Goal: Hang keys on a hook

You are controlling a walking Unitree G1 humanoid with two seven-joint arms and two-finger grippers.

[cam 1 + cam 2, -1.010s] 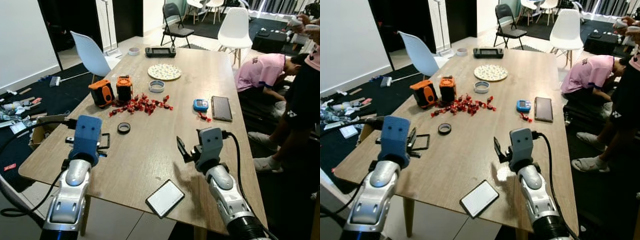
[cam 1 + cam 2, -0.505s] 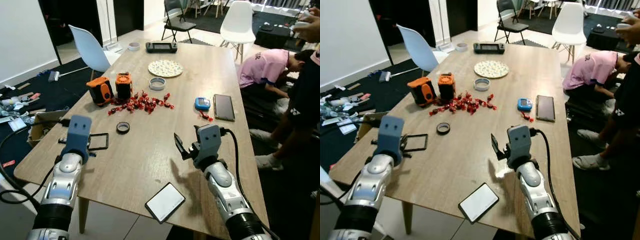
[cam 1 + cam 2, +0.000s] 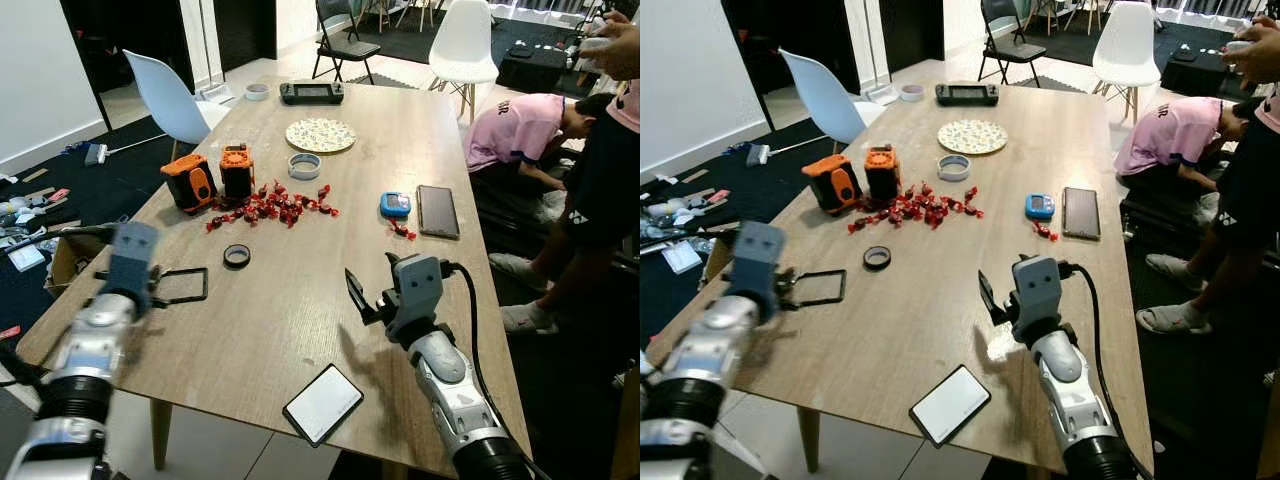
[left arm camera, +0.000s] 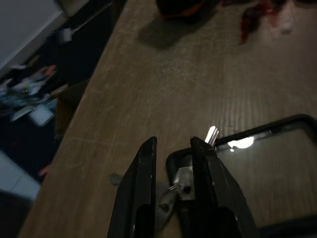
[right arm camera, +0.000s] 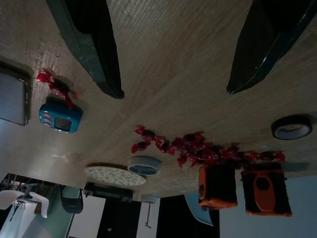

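The left wrist view catches what the head views blur: the left gripper [image 4: 171,148], fingers narrowed around a silver key bunch [image 4: 174,188], hangs over the black rectangular frame [image 3: 180,285] at the wooden table's [image 3: 300,330] near left edge. Rightward lie a black tape ring [image 3: 237,256], scattered red sweets [image 3: 270,207] and two orange-and-black boxes [image 3: 205,178], then the right gripper [image 5: 173,89], spread wide and empty, near a white-faced slab [image 3: 323,403].
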